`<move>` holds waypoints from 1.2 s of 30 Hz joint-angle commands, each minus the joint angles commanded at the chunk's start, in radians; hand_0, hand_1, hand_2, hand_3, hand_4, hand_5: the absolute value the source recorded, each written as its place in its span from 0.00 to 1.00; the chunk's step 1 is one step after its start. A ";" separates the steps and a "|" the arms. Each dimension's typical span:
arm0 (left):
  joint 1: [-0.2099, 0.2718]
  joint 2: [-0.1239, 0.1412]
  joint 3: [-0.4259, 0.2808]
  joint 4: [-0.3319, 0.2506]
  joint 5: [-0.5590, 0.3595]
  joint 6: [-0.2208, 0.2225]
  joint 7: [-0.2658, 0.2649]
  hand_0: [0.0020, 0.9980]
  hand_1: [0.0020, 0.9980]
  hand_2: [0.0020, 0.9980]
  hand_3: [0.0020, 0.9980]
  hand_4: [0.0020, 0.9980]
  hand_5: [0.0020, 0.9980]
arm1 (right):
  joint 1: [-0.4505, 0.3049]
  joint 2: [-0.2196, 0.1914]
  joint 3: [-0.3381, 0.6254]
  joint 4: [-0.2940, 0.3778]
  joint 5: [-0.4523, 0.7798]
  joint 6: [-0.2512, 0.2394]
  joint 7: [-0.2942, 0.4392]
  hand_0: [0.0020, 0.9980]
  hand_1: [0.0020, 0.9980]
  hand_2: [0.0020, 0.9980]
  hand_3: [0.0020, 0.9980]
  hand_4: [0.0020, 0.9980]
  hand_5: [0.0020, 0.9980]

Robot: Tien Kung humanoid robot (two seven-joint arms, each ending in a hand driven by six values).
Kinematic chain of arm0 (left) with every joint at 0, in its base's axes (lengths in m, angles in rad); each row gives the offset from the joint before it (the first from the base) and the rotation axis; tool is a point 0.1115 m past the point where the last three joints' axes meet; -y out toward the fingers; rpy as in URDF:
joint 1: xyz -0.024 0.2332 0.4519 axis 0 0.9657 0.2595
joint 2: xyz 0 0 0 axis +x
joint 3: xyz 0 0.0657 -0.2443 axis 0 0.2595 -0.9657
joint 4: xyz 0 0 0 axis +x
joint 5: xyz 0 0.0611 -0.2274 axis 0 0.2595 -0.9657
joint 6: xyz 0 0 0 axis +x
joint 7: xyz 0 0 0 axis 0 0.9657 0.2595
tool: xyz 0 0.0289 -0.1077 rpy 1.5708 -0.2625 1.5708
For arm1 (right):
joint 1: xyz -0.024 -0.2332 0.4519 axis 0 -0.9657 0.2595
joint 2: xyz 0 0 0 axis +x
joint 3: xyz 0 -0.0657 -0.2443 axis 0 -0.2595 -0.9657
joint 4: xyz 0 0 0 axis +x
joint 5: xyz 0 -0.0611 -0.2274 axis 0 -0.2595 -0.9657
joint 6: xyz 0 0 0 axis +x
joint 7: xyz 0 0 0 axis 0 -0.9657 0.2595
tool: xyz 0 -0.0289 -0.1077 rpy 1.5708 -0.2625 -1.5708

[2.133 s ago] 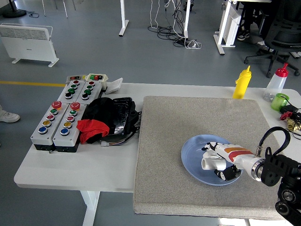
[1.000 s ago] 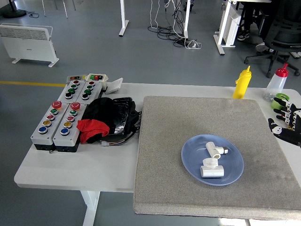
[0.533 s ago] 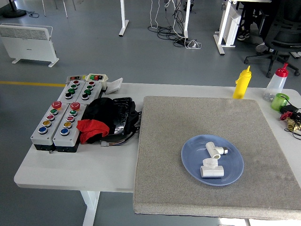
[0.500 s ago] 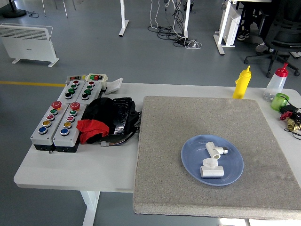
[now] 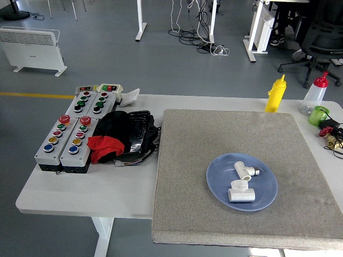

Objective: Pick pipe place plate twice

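Neither of our hands appears in the head view, so we cannot tell the state of either set of fingers. We record two white pipe fittings lying on the blue plate (image 5: 217, 184): the upper pipe fitting (image 5: 244, 170) sits toward the plate's far right part, and the lower pipe fitting (image 5: 239, 192) lies just beside it nearer the front rim; whether the two touch we cannot tell. The plate rests on the grey mat (image 5: 214, 139), in its middle, slightly toward the front, and the mat covers the right half of the white surface (image 5: 80, 187). Beyond the mat's far right corner stand a yellow squeeze bottle (image 5: 276, 94) and a clear bottle with a red cap (image 5: 314, 94), with a green cup (image 5: 319, 115) just beside the latter. On the left half of the surface we note two grey button boxes (image 5: 67, 142) side by side, two smaller button boxes (image 5: 91, 100) behind them, and a heap of black and red cloth (image 5: 120, 136) between the boxes and the mat's left edge.
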 joint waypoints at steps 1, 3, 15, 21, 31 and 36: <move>0.000 0.000 -0.001 0.000 0.001 0.000 0.001 0.73 0.71 0.76 0.79 0.41 1.00 | -0.001 0.001 0.001 0.000 0.002 -0.002 0.000 0.79 0.77 0.83 0.81 0.55 0.49; -0.001 -0.001 0.000 0.000 0.000 0.002 0.001 0.73 0.71 0.76 0.79 0.41 1.00 | -0.001 0.001 0.000 0.001 -0.004 -0.019 0.001 0.78 0.75 0.80 0.80 0.55 0.49; -0.002 -0.004 0.011 0.001 -0.019 0.006 -0.005 0.73 0.71 0.76 0.79 0.41 1.00 | 0.000 -0.002 -0.008 0.006 -0.035 -0.044 0.035 0.78 0.74 0.80 0.81 0.55 0.50; 0.000 -0.006 0.014 0.001 -0.025 0.007 -0.006 0.73 0.71 0.76 0.79 0.41 1.00 | -0.001 0.001 -0.015 0.006 -0.042 -0.049 0.040 0.77 0.74 0.80 0.81 0.54 0.50; 0.007 -0.008 0.008 -0.001 -0.017 0.011 -0.002 0.73 0.71 0.76 0.79 0.40 1.00 | -0.011 0.003 -0.013 -0.002 -0.004 -0.040 0.028 0.77 0.74 0.80 0.80 0.54 0.51; 0.012 -0.008 0.004 -0.002 -0.009 0.013 0.002 0.73 0.71 0.76 0.79 0.40 1.00 | -0.013 0.006 -0.017 -0.006 0.011 -0.025 0.012 0.78 0.74 0.80 0.80 0.53 0.53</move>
